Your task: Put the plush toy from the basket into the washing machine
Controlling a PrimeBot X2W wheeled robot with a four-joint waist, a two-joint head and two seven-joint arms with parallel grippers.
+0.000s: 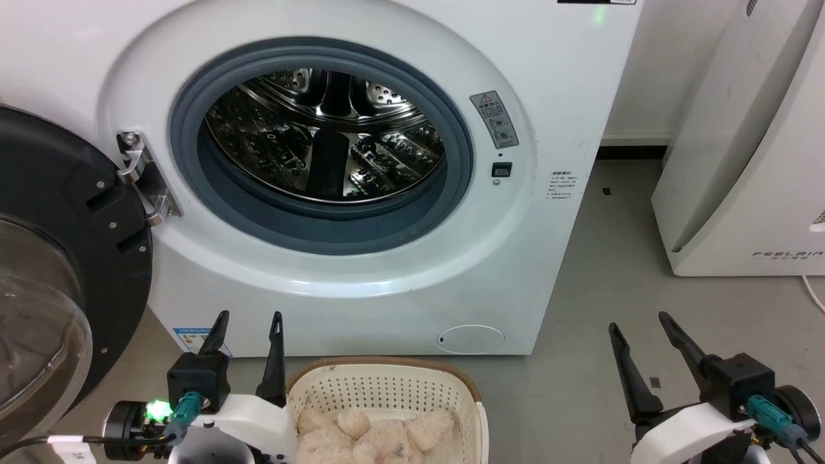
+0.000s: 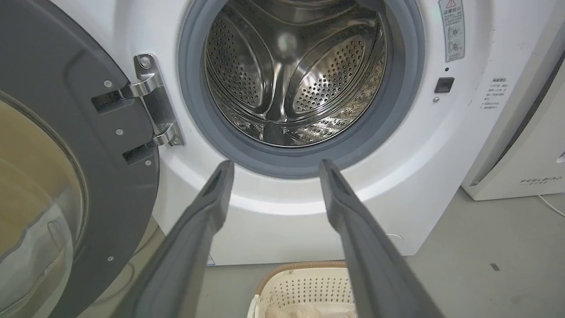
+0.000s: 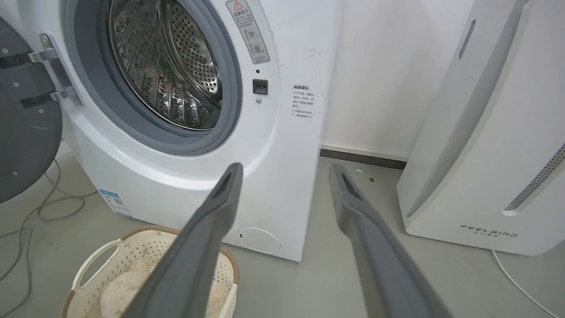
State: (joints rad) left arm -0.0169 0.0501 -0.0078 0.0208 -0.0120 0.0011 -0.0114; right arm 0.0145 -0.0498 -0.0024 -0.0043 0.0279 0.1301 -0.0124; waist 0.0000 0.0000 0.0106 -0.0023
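Grey floor [image 1: 612,270] is running under one washing machine [image 1: 554,77], its door [image 1: 58,212] hanging wide open, w/ one other white appliance [image 1: 741,161] standing to the right. One plush toy [image 1: 374,438] is lying in the one basket [image 1: 387,386] just in front of the washer, while the left gripper [image 1: 250,317] and right gripper [image 1: 638,322], 2 in all, are hovering spread, holding nothing. Pickup isn't begun yet, I'd say; next move is calling for a reach down into the basket & a pinch on the fur.
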